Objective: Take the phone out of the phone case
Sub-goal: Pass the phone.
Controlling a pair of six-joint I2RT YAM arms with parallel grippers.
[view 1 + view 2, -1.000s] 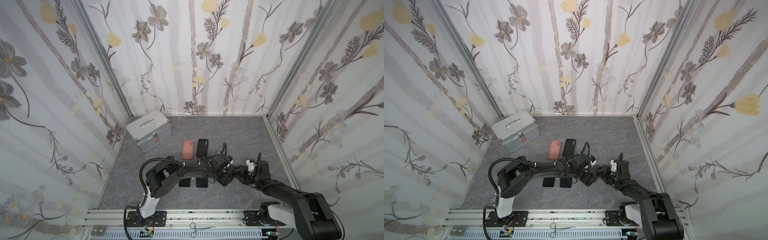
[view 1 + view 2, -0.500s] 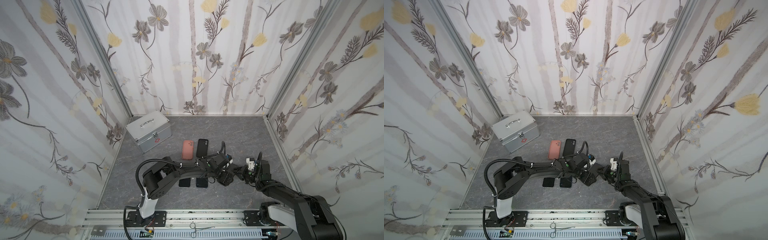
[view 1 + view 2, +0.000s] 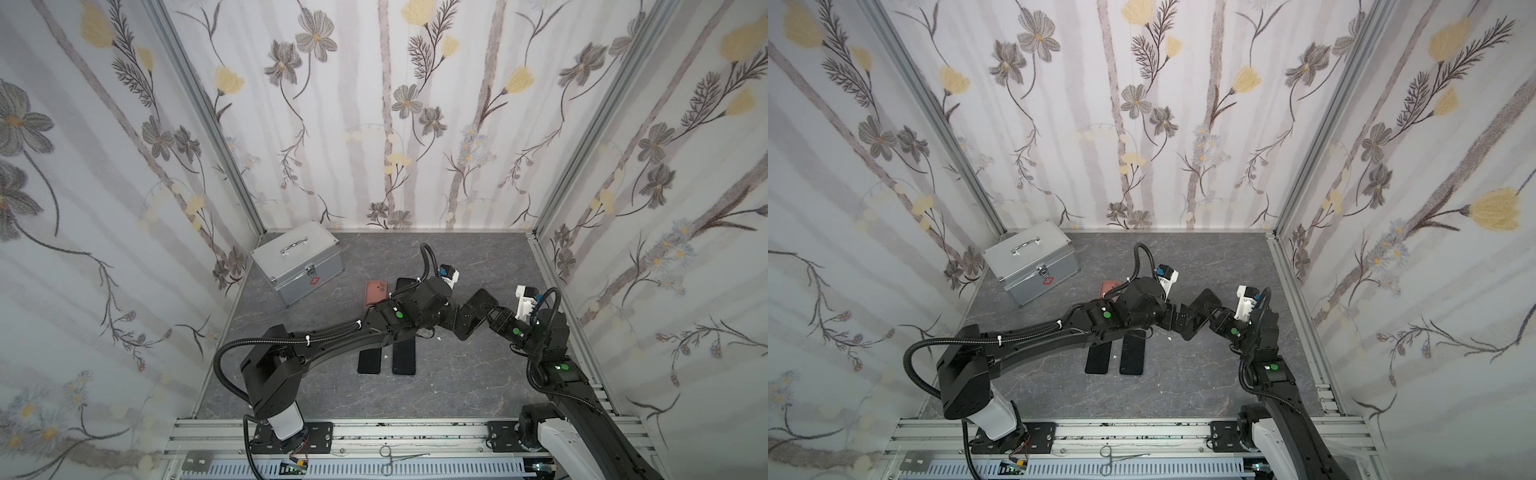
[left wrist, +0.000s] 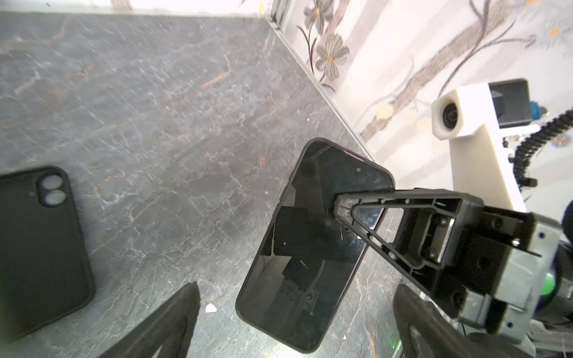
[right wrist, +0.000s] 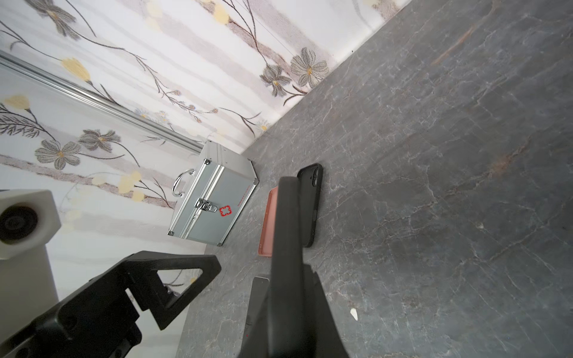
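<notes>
Handover: the left gripper (image 4: 297, 291) has opened its jaws wide, clear of the phone (image 4: 310, 248). The right gripper (image 4: 336, 204) has clamped the phone's edge and alone holds it aloft, right of centre in both top views. Whether a case still wraps it cannot be told.

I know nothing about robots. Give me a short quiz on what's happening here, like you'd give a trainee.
1. True or false: the right gripper is shut on the black phone.
2. Which one stands open? A: the left gripper. B: the right gripper.
3. Fill in: the cross mark on the front of the silver box is coloured ___.
Key: 1 true; 2 A; 3 red.
</notes>
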